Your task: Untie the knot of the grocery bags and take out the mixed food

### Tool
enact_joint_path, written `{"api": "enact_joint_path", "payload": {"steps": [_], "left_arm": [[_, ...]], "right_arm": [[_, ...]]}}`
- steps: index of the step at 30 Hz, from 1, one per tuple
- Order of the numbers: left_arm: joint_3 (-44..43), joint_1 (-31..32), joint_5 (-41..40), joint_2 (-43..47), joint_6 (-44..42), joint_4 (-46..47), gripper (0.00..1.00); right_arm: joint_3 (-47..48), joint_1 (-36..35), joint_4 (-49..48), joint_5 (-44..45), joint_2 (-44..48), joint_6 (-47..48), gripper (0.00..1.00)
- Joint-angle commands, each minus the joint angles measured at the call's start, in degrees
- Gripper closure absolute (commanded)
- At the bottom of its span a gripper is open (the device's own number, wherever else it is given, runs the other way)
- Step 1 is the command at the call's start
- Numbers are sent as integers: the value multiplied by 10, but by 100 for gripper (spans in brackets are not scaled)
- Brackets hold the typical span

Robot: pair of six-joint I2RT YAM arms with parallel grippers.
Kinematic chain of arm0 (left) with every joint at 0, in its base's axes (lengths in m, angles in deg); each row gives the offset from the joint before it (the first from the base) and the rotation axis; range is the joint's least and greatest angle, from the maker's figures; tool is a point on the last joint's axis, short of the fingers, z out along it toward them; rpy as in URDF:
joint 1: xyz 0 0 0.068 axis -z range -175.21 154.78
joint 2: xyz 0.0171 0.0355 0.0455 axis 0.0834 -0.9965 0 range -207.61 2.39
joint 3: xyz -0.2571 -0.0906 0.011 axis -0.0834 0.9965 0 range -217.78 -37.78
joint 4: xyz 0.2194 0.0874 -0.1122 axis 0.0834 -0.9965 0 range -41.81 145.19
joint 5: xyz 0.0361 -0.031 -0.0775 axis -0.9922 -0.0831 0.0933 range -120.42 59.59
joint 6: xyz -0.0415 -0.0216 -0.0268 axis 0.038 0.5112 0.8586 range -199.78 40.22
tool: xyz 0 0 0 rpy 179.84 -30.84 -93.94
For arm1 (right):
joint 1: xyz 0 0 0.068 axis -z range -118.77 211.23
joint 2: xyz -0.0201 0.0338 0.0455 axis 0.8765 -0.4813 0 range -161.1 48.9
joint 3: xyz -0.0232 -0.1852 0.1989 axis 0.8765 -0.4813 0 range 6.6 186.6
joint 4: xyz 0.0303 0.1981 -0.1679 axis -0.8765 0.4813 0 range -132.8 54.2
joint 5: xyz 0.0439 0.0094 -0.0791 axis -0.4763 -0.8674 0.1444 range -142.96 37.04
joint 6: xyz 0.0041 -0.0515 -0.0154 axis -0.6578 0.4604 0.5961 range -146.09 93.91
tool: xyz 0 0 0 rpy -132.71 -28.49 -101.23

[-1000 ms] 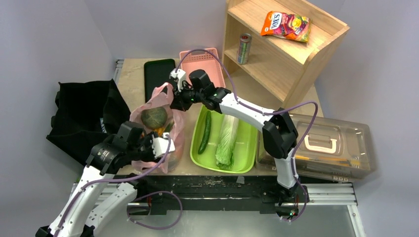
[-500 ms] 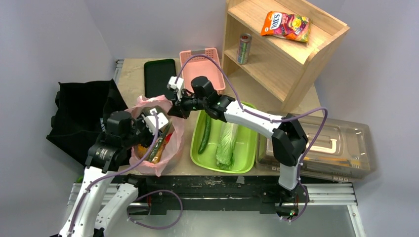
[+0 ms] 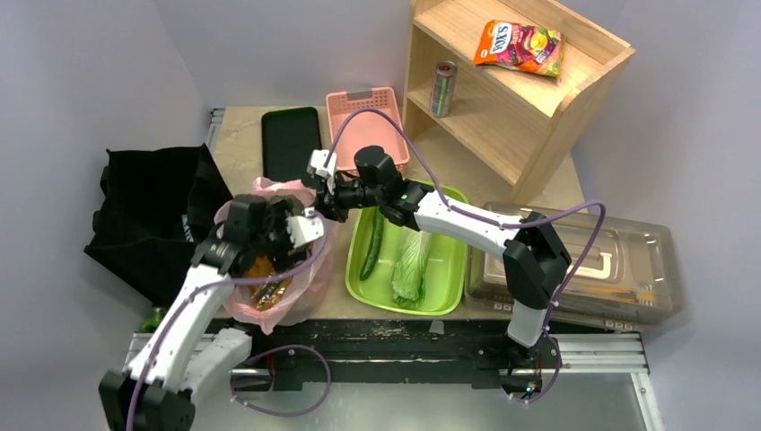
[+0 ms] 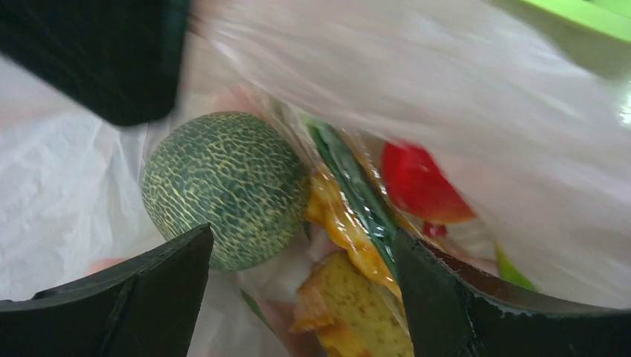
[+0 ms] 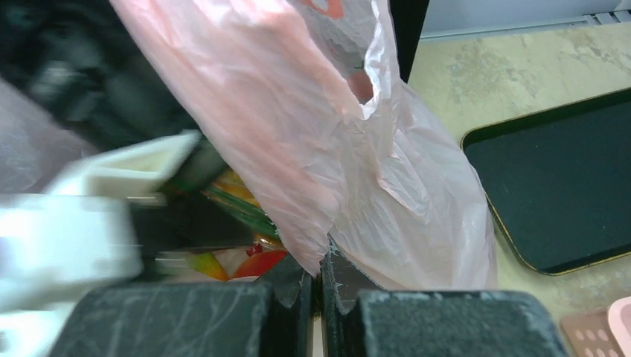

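The pink bag (image 3: pixel 289 296) stands open at the table's front left; no knot shows. My right gripper (image 3: pixel 323 191) is shut on the bag's far rim (image 5: pixel 350 149) and holds it up, its jaws (image 5: pixel 321 262) pinching the plastic. My left gripper (image 3: pixel 294 228) is open and reaches into the bag's mouth, empty (image 4: pixel 301 238). Below it lie a dark green netted melon (image 4: pixel 223 186), bread (image 4: pixel 357 309), thin green stalks (image 4: pixel 350 175) and a red fruit (image 4: pixel 420 182). A cucumber (image 3: pixel 372 242) and a napa cabbage (image 3: pixel 411 262) lie in the green tub (image 3: pixel 449 260).
A black tray (image 3: pixel 289 139) and a pink basket (image 3: pixel 363 108) lie behind the bag. A wooden shelf (image 3: pixel 502 99) holds a striped can (image 3: pixel 443 87) and a snack packet (image 3: pixel 520 45). A clear lidded box (image 3: pixel 592 260) is at the right, black cloth (image 3: pixel 148 211) at the left.
My left gripper has swung from the bag's near side back over its mouth and now reaches inside, open. The right gripper has shifted slightly, still holding the rim.
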Motion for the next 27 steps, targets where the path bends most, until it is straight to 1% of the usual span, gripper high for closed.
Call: {"api": "enact_joint_path", "payload": {"steps": [1,3,5,10,14,17,20,24,27], "left_arm": [[-76,-13,-33,-111,51,89,11],[-80,-15,-44,-141,60,122,9],[-75,-15,-48,-162,51,154,7],[-76,-19,-57,-231,46,182,4],[-85,-29,-73,-278,49,210,2],[-93,-43,-54,-286,32,197,1],[-91,-45,-49,-264,-13,170,1],[-93,-58,-105,-261,-79,107,1],[-79,-80,-138,-271,-113,85,4]], "right_arm": [[-4,0,-24,-7,12,18,100],[-7,3,-19,-5,10,10,100],[-3,6,-16,-3,4,-5,100],[20,27,-5,-11,-24,-60,100],[30,38,-2,-20,-41,-85,100],[37,46,0,-21,-51,-95,100],[44,57,6,-11,-60,-107,100],[49,71,13,0,-66,-109,100],[48,73,16,-2,-67,-102,100]]}}
